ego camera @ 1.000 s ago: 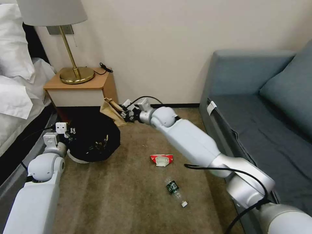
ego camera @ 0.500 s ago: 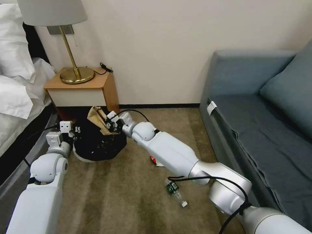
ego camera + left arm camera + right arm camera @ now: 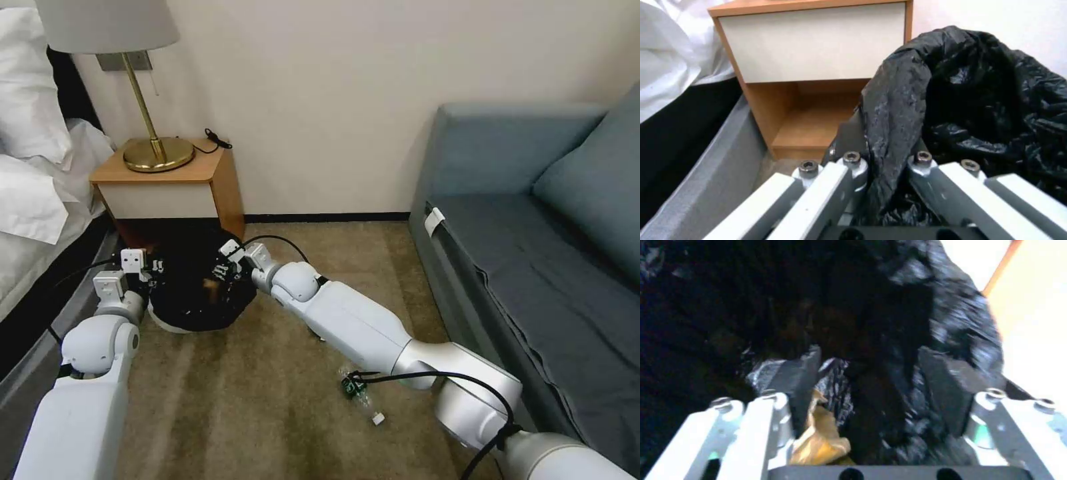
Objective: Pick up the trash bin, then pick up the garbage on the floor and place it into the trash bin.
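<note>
Trash bin [image 3: 193,300] is held up off the carpet floor in front of the nightstand [image 3: 167,180], between both arms, black bag liner [image 3: 951,100] folded over its rim. Left hand [image 3: 885,166] clamps the liner at the rim on the bed side, fingers narrow with plastic bunched between them. Right hand [image 3: 223,270] is over the bin mouth, fingers spread wide, nothing gripped; crumpled brown paper bag [image 3: 820,440] lies loose by one finger inside the dark liner. Clear bottle with green label [image 3: 357,390] lies on the carpet under the right forearm, well apart from the bin. Handling guess: bin is light and stiff but the liner is thin, slick and soft, so a pinch on plastic alone could slip or pull the bag off; better to catch rim and liner together. Paper bag is light, crushable, any fold works. Bottle is light, smooth, may roll; take it across the body.
</note>
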Tool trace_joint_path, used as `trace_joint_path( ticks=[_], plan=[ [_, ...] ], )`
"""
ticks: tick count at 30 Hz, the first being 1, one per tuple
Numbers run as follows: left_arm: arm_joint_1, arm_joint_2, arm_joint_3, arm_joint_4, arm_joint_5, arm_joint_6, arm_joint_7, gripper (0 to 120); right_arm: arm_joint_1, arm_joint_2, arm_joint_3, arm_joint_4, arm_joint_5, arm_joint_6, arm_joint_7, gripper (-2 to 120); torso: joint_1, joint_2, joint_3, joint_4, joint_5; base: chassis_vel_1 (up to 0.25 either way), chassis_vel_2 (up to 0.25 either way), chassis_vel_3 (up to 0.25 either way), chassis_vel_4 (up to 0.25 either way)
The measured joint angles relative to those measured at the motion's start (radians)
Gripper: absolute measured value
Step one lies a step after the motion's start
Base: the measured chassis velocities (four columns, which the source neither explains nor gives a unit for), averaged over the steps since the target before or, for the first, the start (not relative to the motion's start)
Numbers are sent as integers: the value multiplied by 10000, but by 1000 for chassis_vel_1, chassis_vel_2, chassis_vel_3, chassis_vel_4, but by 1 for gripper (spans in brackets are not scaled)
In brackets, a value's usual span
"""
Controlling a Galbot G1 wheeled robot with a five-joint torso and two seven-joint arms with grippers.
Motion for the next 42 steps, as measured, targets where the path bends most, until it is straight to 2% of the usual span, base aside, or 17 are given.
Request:
trace_joint_path(
  ticks=[2, 4, 6, 8, 9, 11, 14, 18, 20, 22, 23, 24, 32, 39, 42],
  plan=[
    [-20, 52, -91, 102, 7, -57, -2, 4, 19, -356, 38, 153, -15, -188, 13, 74, 0, 0, 0, 1, 0, 0, 0, 0, 0],
    [-21, 67, -109, 122, 8, -73, -3, 4, 27, -436, 47, 176, -22, -235, 13, 76, 0, 0, 0, 1, 0, 0, 0, 0, 0],
    [-20, 174, -224, 280, 4, -214, -6, 4, 30, -1003, 167, 301, -102, -681, 29, 87, 0, 0, 0, 0, 2, 0, 0, 0, 0],
    [-18, 192, -248, 308, -1, -237, -8, 4, 11, -1152, 203, 323, -121, -802, 38, 89, 0, 0, 0, -1, 2, 0, 0, 0, 0],
    [-8, 226, -282, 368, -11, -288, -13, 4, -68, -1439, 273, 370, -185, -1029, 50, 96, 0, 0, 0, -1, 2, 0, 0, 0, 0],
    [10, 229, -286, 390, -11, -314, -16, 4, -169, -1627, 360, 409, -317, -1258, 72, 99, 0, 0, 0, -1, 3, 0, 0, 0, 0],
    [43, 151, -260, 400, 34, -358, -22, 4, -794, -2218, 689, 882, -506, -2598, 70, 100, 0, 0, 0, -1, 3, 0, 0, 0, 0],
    [45, 118, -237, 439, 111, -443, -22, 4, -1191, -2493, 838, 1230, -504, -3252, 21, 100, 0, 0, 0, -3, 3, 0, 0, 0, 0],
    [32, 72, -211, 632, 299, -670, -41, 4, -1845, -2891, 1096, 1772, -486, -4148, -51, 100, 0, 0, 0, -1, 3, 0, 0, 0, 0],
    [33, 70, -211, 645, 305, -679, -44, 4, -1909, -2939, 1131, 1834, -465, -4251, -61, 100, 0, 0, 0, -1, 2, 0, 0, 0, 0],
    [56, 65, -208, 670, 320, -705, -49, 4, -2318, -3214, 1322, 2213, -292, -4887, -80, 100, 0, 0, 0, -2, 2, 0, 0, 0, 0],
    [75, 65, -208, 670, 322, -714, -50, 4, -2500, -3362, 1399, 2373, -236, -5134, -50, 100, 0, 0, -1, -1, 3, 0, 0, 0, 0],
    [160, -23, -206, 604, 342, -718, -49, 4, -3310, -3978, 1743, 2808, -219, -5344, 167, 100, 0, 0, -1, -2, 2, 0, 0, 0, 0],
    [230, -82, -203, 598, 385, -742, -38, 4, -4040, -4908, 1865, 3324, -148, -5316, 58, 100, 0, 0, -1, -3, 0, 0, 0, 0, 0],
    [230, -96, -188, 600, 393, -742, -30, 4, -4228, -4973, 1948, 3361, -159, -5305, 19, 100, 0, 0, -1, -2, 1, 0, 0, 0, 0]
  ],
)
